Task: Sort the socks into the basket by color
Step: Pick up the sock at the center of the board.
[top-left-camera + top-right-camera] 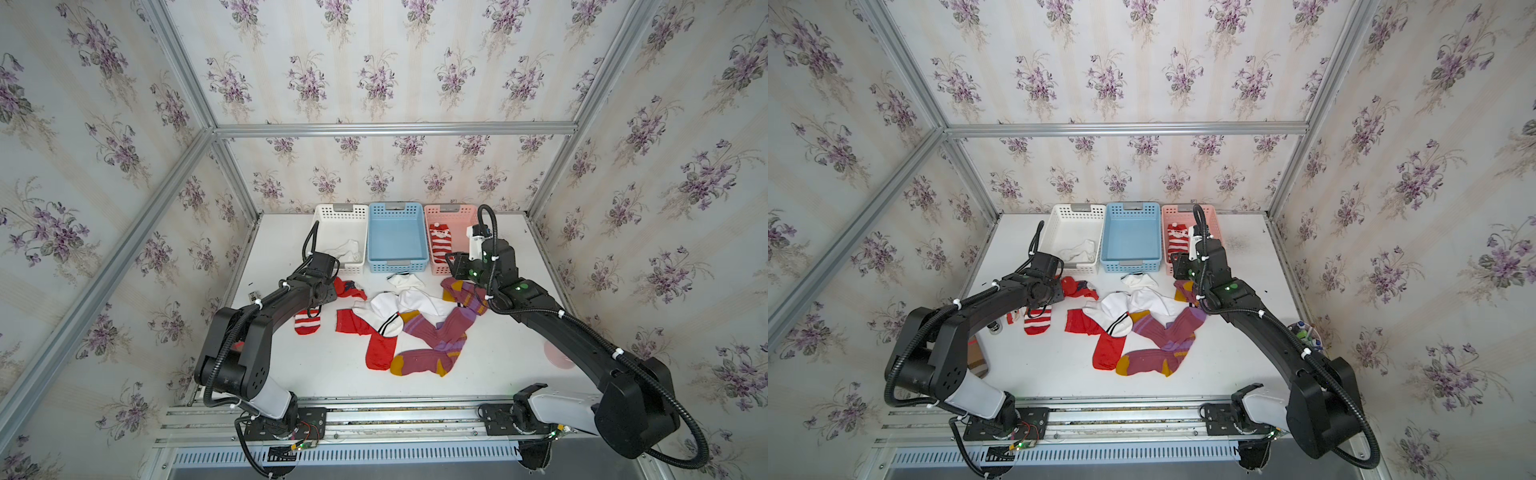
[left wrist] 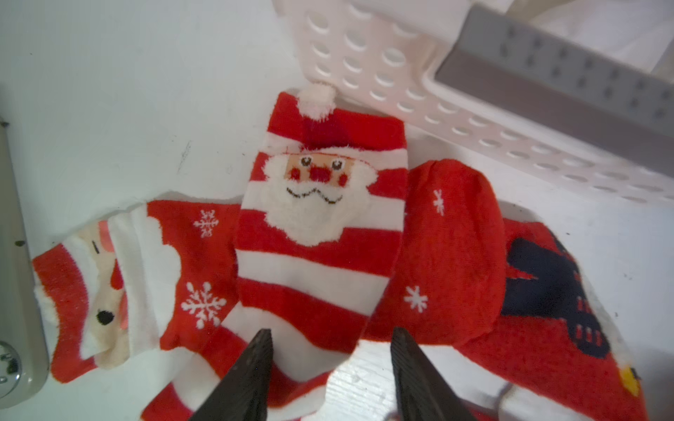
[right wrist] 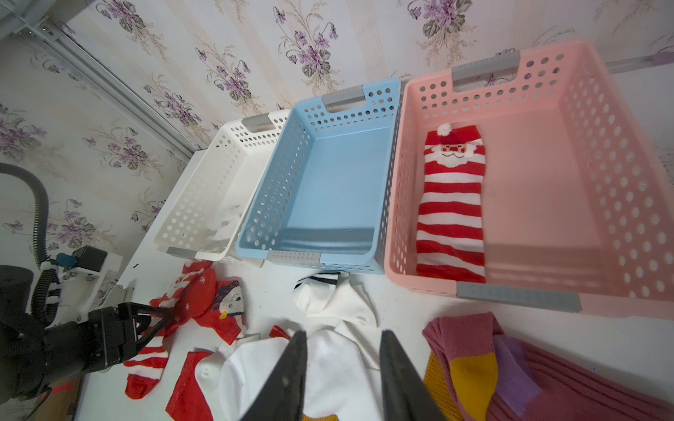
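Left tool (image 2: 332,331) is standing roughly half open, its jaws straddling the foot end of the striped Santa sock (image 2: 321,269). It is gripping nothing as far as the wrist view shows, though whether a pad is brushing the fabric is hard to tell. That sock is lying on the table (image 1: 316,374) at the left, just near of the white basket (image 2: 364,73), draped across other red Christmas socks (image 2: 452,255).

Right tool (image 3: 343,333) is hanging partly open and empty over the white socks (image 3: 328,364) in the middle pile, just near of the pink basket (image 3: 601,182). A matching striped sock (image 3: 450,204) is lying in that basket, while the blue basket (image 3: 277,189) between the other two is holding nothing.

Judging by this, the step in hand is picking a red sock for the pink basket. Next, the jaws are needing to pinch only the top striped layer. After that comes lifting it clear of the socks beneath and carrying it right, past the blue basket, without meeting the right arm.
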Controlling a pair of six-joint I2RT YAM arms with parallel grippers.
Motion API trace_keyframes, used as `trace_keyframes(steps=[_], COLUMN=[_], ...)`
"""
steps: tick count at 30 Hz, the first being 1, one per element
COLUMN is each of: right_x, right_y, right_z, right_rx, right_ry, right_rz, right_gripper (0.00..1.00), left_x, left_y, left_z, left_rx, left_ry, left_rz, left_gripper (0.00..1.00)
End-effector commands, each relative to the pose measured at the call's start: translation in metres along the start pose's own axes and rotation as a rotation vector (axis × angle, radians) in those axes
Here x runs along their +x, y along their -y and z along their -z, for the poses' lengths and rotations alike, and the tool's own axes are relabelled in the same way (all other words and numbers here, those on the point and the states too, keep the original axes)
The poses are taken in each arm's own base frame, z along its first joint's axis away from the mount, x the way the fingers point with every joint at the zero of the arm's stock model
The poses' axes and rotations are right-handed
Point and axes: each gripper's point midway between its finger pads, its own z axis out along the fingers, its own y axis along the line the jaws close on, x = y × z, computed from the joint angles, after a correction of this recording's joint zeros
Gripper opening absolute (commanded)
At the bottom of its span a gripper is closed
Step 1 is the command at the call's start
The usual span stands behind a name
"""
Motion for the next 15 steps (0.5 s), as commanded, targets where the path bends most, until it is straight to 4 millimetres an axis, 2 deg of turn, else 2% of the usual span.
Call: trace_keyframes(steps=[1,6,15], right_x=[-0.002,-0.003,-0.001], right_y=[0.004,0.008,0.013], right_z=[0.006,0.016,0.032], right_rx=[0.025,0.044,0.066], right_ry=[0.015,0.033,0.053], right_rz=[-0.007,-0.006,-0.008], right_gripper=[0.35,0.36,0.36], left_x=[-0.005,-0.001,-0.001], left_y=[-0.002,-0.002,0.004], left_z=[-0.002,-0.009,-0.012], left_rx=[-0.010,-0.007,0.022], left_ry=[0.013,-0.007,-0.020], left_rz=[0.015,0.021,0.022], left_gripper=[0.48,0.39,0.14])
